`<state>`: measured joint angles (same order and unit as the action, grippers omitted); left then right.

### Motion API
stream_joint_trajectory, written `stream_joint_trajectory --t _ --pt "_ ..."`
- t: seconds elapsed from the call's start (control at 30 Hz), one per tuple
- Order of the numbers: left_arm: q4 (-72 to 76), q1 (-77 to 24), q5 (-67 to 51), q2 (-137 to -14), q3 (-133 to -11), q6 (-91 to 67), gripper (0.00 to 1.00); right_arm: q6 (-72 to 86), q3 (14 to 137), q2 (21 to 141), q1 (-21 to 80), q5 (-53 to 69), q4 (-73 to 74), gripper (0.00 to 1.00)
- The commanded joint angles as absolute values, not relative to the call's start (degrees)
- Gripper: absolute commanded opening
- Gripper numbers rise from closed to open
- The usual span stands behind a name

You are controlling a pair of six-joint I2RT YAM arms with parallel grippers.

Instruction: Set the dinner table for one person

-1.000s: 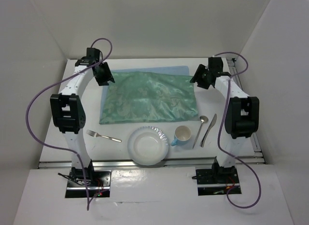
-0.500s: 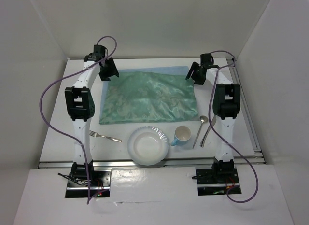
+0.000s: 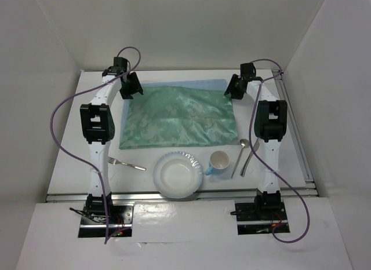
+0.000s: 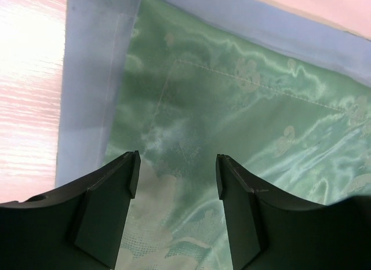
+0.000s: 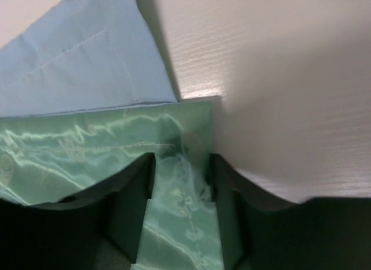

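The white dinner table holds a shiny green patterned mat lying on a light blue cloth. My left gripper hangs open just above the mat's far left corner; the left wrist view shows its jaws apart over the green fabric. My right gripper is open at the mat's far right corner; in the right wrist view its jaws straddle the mat's edge. A white paper plate, a blue cup, a fork, a spoon and a knife lie along the near edge.
The blue cloth sticks out beyond the mat at the far side, also seen in the right wrist view. A metal rail runs down the table's right edge. White walls enclose the table on three sides.
Both arms have stretched out and swung inward. The left gripper has moved slightly right and the right gripper left, each onto a far corner of the green mat.
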<state>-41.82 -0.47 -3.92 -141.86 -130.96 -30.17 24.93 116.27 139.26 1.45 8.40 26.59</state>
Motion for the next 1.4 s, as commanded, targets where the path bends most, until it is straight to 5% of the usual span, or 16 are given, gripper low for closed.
stream_joint_trajectory --t 0.0,0.1,0.23,0.4,1.37 --pt "-40.25 0.53 -4.75 -143.09 -133.33 -29.54 0.72 24.35 117.60 139.66 1.14 8.88 27.60 0.47" --pt "-40.25 1.05 -4.75 -143.09 -133.33 -29.53 0.72 24.35 118.12 139.66 1.14 8.88 26.98 0.25" --pt "-39.03 1.58 -4.75 -142.47 -132.63 -29.53 0.70 24.35 118.74 137.99 1.14 8.88 27.51 0.10" --pt "-39.55 2.11 -5.45 -143.17 -134.03 -30.93 0.62 24.35 118.74 137.37 1.14 8.35 27.51 0.10" --pt "-36.56 2.11 -0.35 -149.24 -136.58 -30.94 0.59 23.29 117.51 136.76 1.14 8.88 27.60 0.08"
